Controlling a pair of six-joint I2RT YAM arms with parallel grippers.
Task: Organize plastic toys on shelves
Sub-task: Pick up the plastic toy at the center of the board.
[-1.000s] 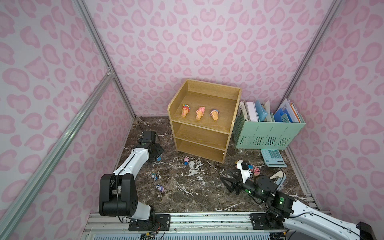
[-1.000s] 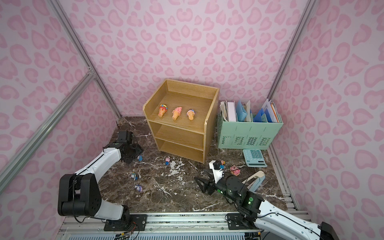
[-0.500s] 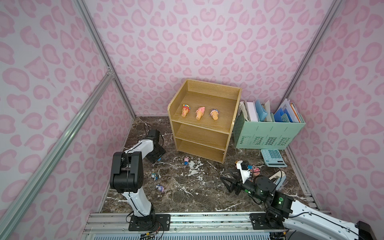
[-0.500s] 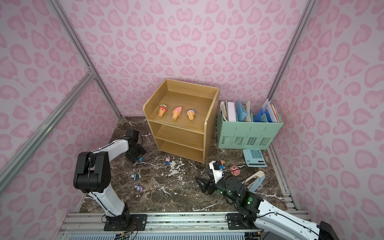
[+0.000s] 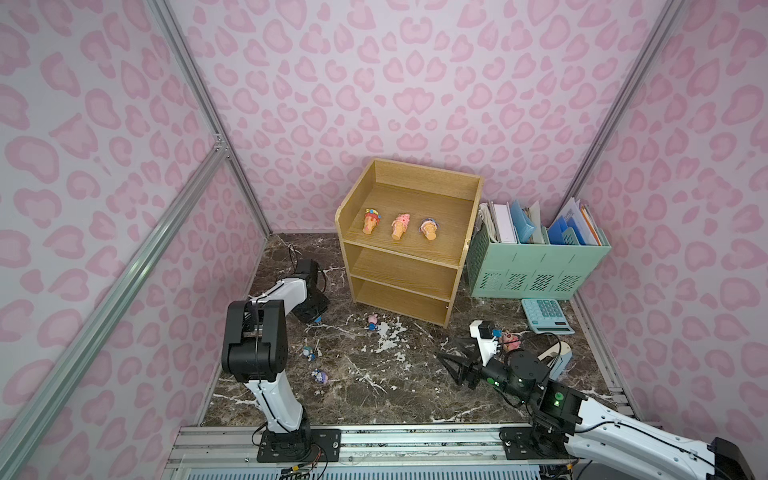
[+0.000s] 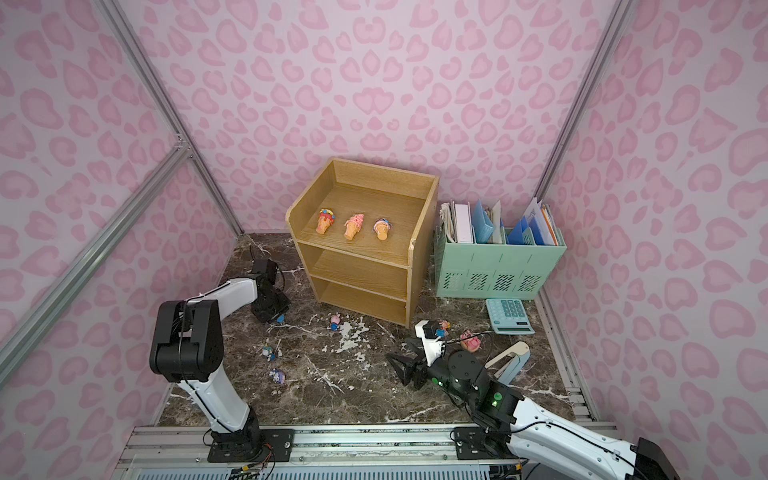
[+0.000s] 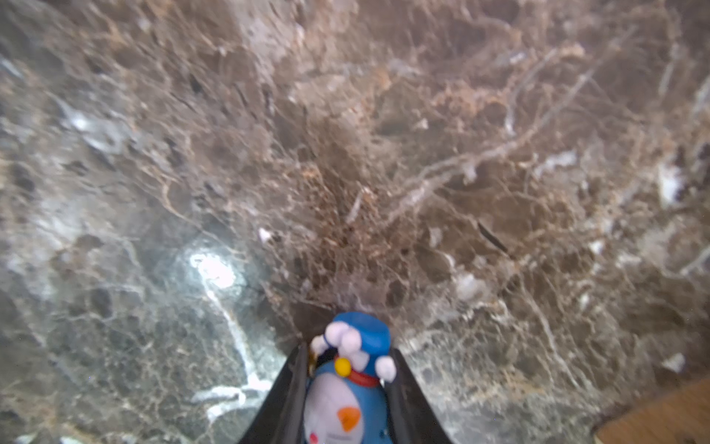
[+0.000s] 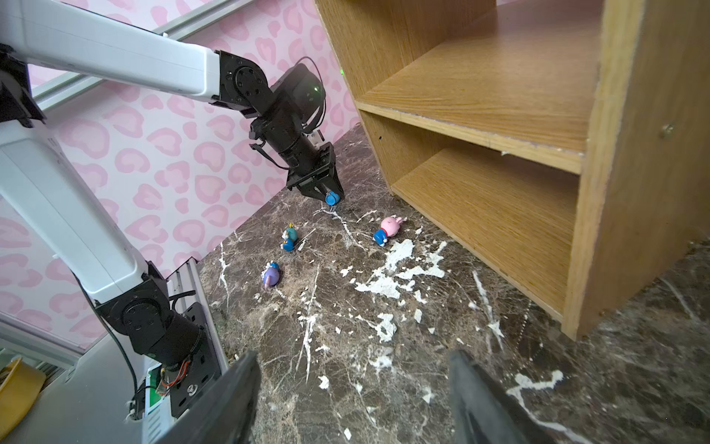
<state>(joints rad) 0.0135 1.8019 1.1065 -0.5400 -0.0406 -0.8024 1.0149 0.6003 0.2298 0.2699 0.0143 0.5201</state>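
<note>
The shelves (image 5: 399, 251) stand at the back, three cone toys (image 5: 400, 226) in a row on the top tier. A file organizer (image 5: 536, 270) sits just right, a calculator (image 5: 546, 316) before it; loose figurines (image 5: 372, 321) lie before the shelves.

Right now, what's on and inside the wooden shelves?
On the top tier of the shelves, three ice-cream cone toys lie in a row. The middle tier and bottom tier show bare wood; what lies behind the near side panel is covered.
</note>
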